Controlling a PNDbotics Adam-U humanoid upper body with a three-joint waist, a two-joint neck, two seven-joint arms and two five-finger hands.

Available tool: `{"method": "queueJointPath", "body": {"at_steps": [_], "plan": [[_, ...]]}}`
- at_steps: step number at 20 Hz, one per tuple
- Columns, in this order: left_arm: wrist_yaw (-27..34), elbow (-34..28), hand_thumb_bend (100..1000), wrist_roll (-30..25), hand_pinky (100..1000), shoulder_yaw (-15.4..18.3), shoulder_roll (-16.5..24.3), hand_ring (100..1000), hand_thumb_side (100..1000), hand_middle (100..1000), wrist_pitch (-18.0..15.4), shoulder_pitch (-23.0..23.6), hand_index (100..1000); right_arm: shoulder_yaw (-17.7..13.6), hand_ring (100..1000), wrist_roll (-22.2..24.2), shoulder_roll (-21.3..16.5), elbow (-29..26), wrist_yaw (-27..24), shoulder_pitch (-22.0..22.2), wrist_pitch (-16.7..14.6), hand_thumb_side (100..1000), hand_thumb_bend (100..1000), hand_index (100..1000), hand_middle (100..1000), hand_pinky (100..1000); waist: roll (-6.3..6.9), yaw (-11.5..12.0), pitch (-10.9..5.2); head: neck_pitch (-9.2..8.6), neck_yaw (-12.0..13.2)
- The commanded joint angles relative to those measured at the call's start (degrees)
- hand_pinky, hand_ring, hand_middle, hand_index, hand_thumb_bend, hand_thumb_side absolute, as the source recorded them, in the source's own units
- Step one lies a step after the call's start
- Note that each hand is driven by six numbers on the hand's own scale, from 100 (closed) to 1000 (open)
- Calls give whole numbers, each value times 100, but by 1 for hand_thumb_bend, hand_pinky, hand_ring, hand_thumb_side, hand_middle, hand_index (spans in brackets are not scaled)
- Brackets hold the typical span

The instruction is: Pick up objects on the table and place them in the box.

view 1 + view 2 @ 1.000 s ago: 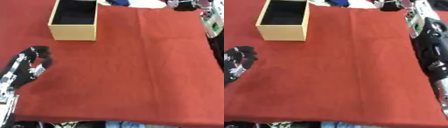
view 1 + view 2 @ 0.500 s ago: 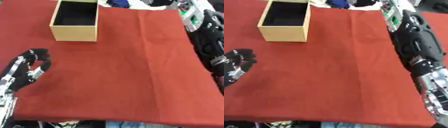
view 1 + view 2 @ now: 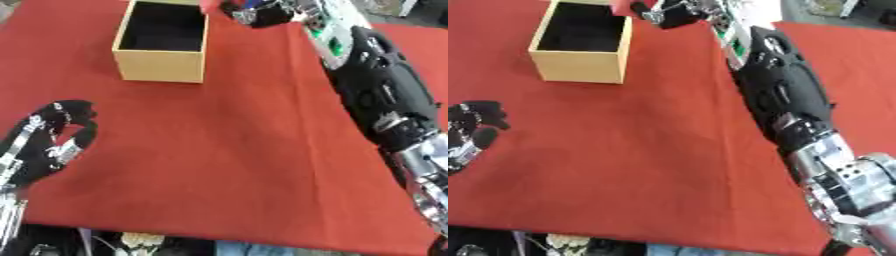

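Plain red cloth-covered table (image 3: 236, 165), no pattern, faint fold lines only. Open rectangular cardboard box (image 3: 164, 65): tan-yellow outside, black lining inside. Left hand (image 3: 48, 145): black with silver-white joint bits, red cloth showing through between the fingers. Right arm (image 3: 785, 95): glossy black shell, silver metal segments toward the lower corner, white section with green marks near the wrist. Right hand (image 3: 677, 12): black and silver, something pinkish-red at its fingertips by the box's far edge.
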Motion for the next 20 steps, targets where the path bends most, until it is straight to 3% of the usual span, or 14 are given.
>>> {"method": "queueJointPath", "body": {"at_steps": [1, 7, 8, 9, 13, 15, 16, 17, 18, 20], "plan": [[71, -64, 553, -124, 1000, -90, 13, 643, 524, 638, -3, -111, 779, -18, 634, 18, 51, -6, 135, -101, -43, 100, 348, 461, 343, 642, 34, 72, -70, 28, -112], [117, -60, 552, -248, 1000, -201, -33, 643, 526, 638, 2, -219, 779, -36, 639, -96, 198, 46, 181, -26, -82, 100, 325, 478, 356, 642, 39, 312, -10, 28, -256], [121, -58, 551, -262, 1000, -212, -39, 643, 527, 638, 3, -233, 779, -26, 640, -122, 218, 47, 193, -14, -93, 100, 373, 480, 357, 642, 41, 338, 0, 28, -277], [125, -56, 552, -273, 1000, -222, -45, 644, 527, 638, 4, -245, 779, -14, 641, -139, 240, 50, 214, 0, -104, 100, 326, 481, 358, 642, 42, 363, 9, 28, -295], [133, -52, 551, -302, 1000, -246, -57, 644, 529, 638, 9, -274, 779, 4, 656, -127, 291, 111, 397, 54, -100, 100, 339, 516, 395, 650, 35, 435, 36, 28, -345], [131, -48, 550, -310, 1000, -249, -60, 644, 531, 638, 13, -273, 779, -21, 700, -125, 289, 155, 495, 76, -56, 100, 327, 627, 530, 669, 31, 449, 42, 28, -346], [129, -46, 549, -310, 1000, -248, -60, 643, 531, 638, 15, -272, 778, -36, 743, -135, 282, 175, 531, 83, -21, 100, 360, 728, 627, 690, 28, 447, 44, 28, -346], [126, -44, 549, -309, 1000, -247, -60, 644, 531, 638, 18, -271, 778, -46, 759, -137, 273, 192, 568, 85, 17, 100, 395, 773, 675, 703, 25, 440, 45, 28, -345], [125, -44, 548, -309, 1000, -247, -60, 644, 531, 638, 20, -274, 779, -55, 797, -145, 264, 202, 597, 86, 49, 104, 472, 880, 781, 729, 23, 431, 44, 28, -344], [125, -43, 548, -309, 1000, -246, -60, 644, 531, 638, 24, -274, 778, -66, 816, -142, 248, 222, 634, 90, 81, 140, 542, 924, 845, 739, 22, 399, 41, 28, -335]]}}
